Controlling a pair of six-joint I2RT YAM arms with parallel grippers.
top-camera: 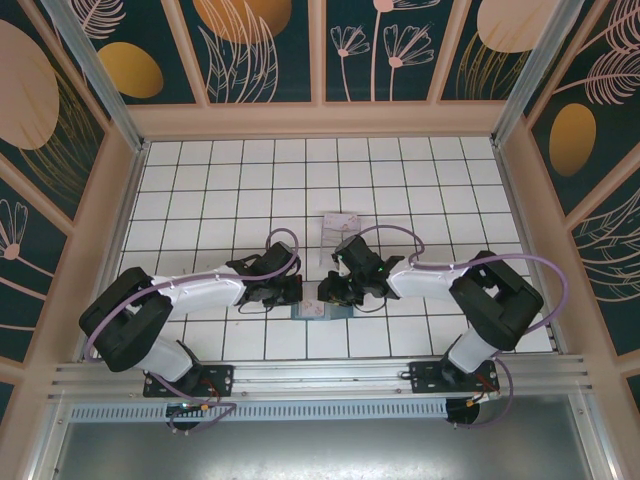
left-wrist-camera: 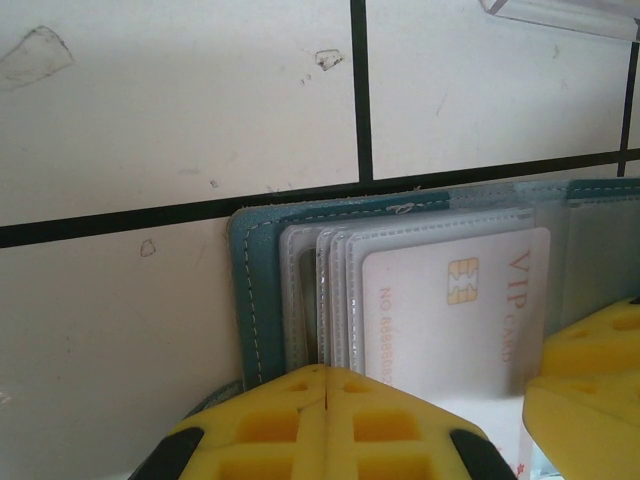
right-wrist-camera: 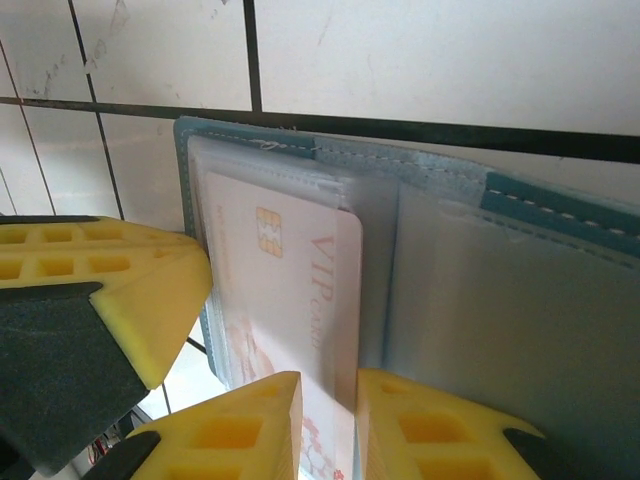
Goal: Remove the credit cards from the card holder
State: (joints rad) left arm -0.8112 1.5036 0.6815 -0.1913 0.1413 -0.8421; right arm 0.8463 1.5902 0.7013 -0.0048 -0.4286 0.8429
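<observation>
The teal card holder point(top-camera: 322, 312) lies open on the white tiles between both arms, its teal edge point(left-wrist-camera: 250, 290) and grey-blue inside point(right-wrist-camera: 520, 300) showing. A whitish credit card point(left-wrist-camera: 450, 310) marked VIP with a gold chip sticks partway out of the clear sleeves point(right-wrist-camera: 290, 270). My left gripper point(left-wrist-camera: 328, 372) is shut, its tips resting on the sleeves' near edge beside the card point(top-camera: 295, 292). My right gripper point(right-wrist-camera: 328, 385) stands narrowly open, with the card's near corner in the gap between its fingers point(top-camera: 325, 293).
A clear plastic tray point(top-camera: 340, 226) sits less than a tile beyond the card holder, its edge at the top right of the left wrist view point(left-wrist-camera: 560, 12). Raised walls ring the tiled floor. The two grippers are almost touching over the card holder.
</observation>
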